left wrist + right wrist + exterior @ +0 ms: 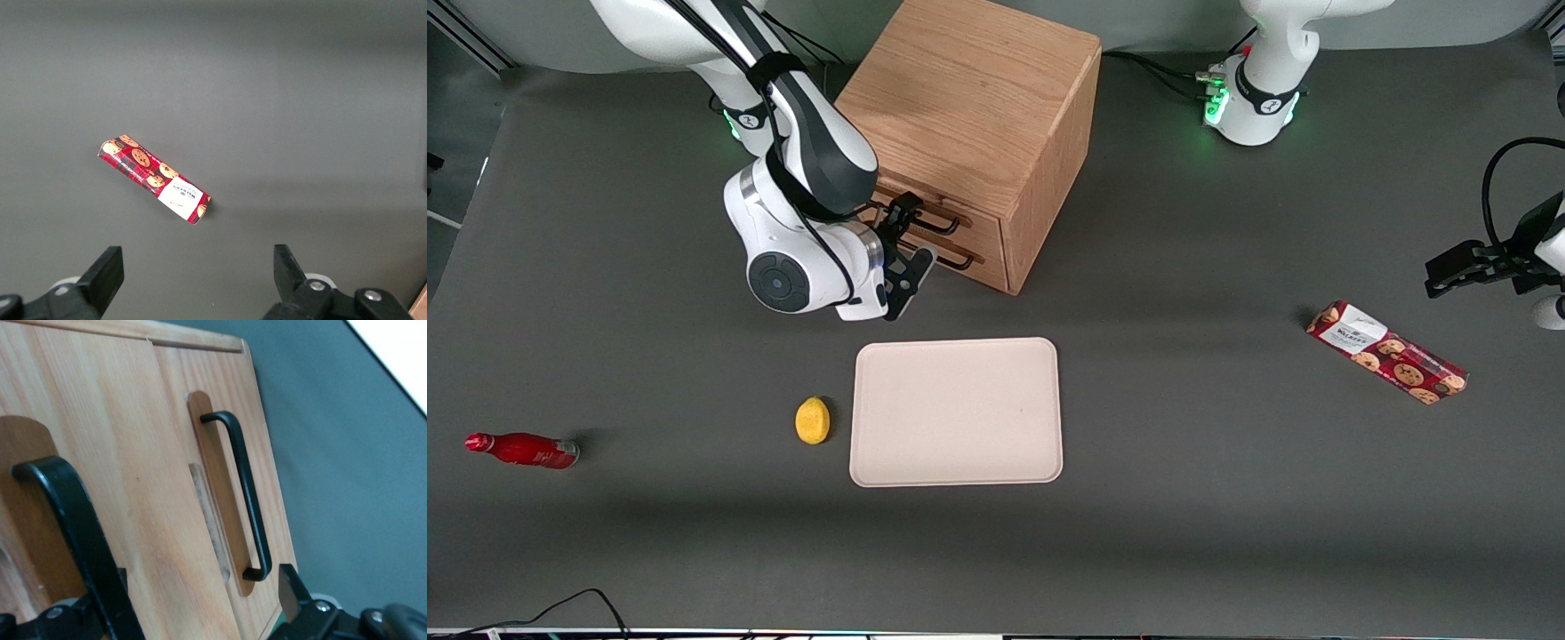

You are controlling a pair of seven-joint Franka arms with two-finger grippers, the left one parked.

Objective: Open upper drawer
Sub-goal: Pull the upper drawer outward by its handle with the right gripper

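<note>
Front view: the gripper (pixel 907 244) hangs right in front of the oak cabinet (pixel 969 116), level with the upper drawer (pixel 925 216); a tray (pixel 957 412) and a lemon (pixel 812 420) lie nearer the camera.
Right wrist view: the fingers (pixel 293 593) are spread wide, the upper drawer's handle (pixel 73 527) between them, unclamped. The lower drawer's handle (pixel 243 490) runs alongside.

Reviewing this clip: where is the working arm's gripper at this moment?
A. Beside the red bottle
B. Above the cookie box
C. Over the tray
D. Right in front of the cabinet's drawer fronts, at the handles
D: the gripper sits in front of the cabinet, fingers apart, with the upper drawer's handle close up between them in the wrist view.
</note>
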